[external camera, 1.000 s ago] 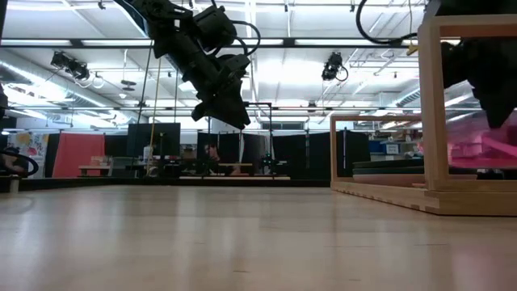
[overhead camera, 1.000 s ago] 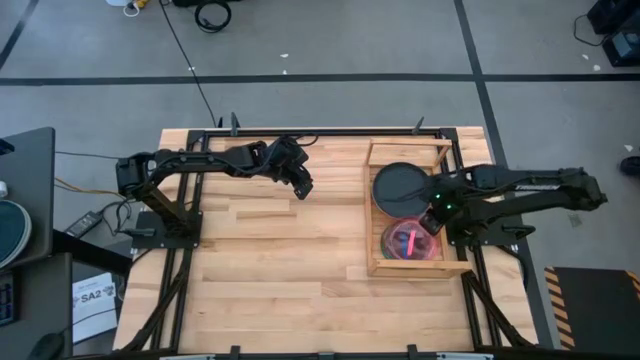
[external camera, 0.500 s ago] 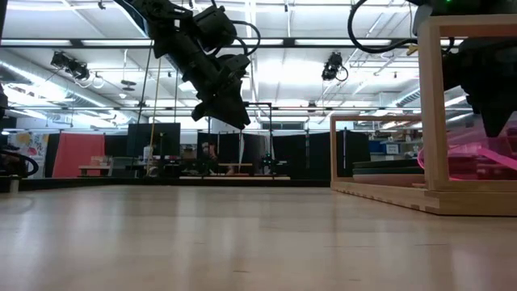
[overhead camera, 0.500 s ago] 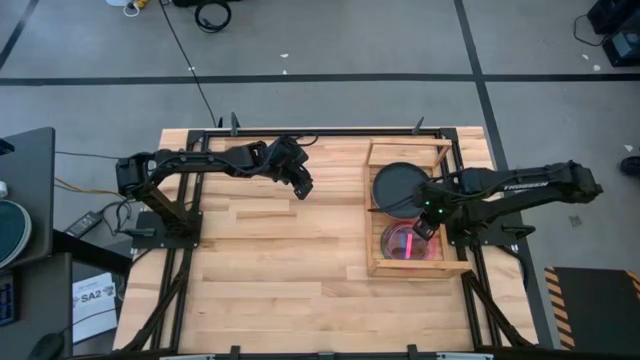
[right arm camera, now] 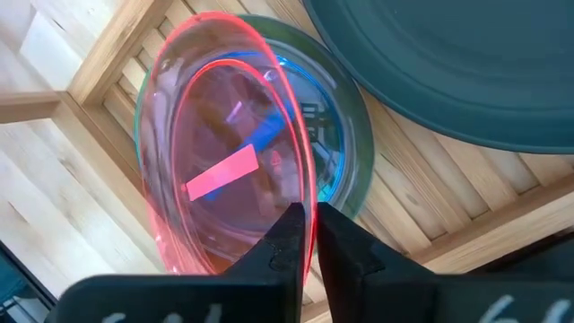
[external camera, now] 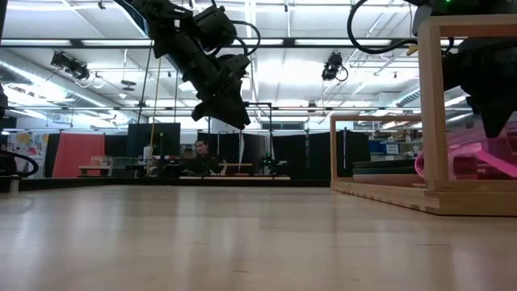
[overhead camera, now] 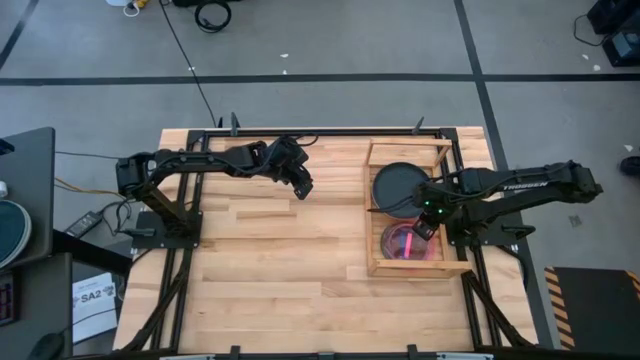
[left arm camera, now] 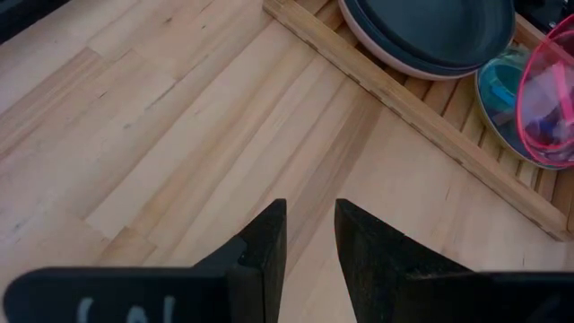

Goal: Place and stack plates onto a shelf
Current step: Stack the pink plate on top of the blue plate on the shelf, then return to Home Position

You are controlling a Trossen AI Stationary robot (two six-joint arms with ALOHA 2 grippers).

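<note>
My right gripper (overhead camera: 422, 228) is over the near half of the light-wood shelf (overhead camera: 372, 205), shut on the red-pink plate (right arm camera: 224, 170). That plate hangs tilted over a stack of small plates with green (right arm camera: 354, 152) and cyan (right arm camera: 305, 117) showing. The dark teal plate (overhead camera: 400, 185) lies in the shelf's far half, on a pale pink one (left arm camera: 395, 65). My left gripper (overhead camera: 303, 185) waits open, high above the bare tabletop left of the shelf (left arm camera: 310, 224). No purple or orange plate shows. My right gripper pinches the red-pink plate's rim (right arm camera: 305, 193) between its two fingers, one on the inner face and one on the outer. The fingers slant down from above, from the table's right. The plate (external camera: 477, 153) is tilted; whether its low edge touches the stack I cannot tell.
The shelf's raised rails and corner posts (external camera: 430, 105) stand around my right gripper (external camera: 493, 121). Left of the shelf lies wide wooden tabletop (overhead camera: 270, 260). Beyond the table, a person (external camera: 200, 158) sits in the room.
My right gripper has shifted a little toward the table's left and come down over the small stack. The red-pink plate has gone down with it and tipped, its free edge lower than before. In the last half second it has kept almost still.
</note>
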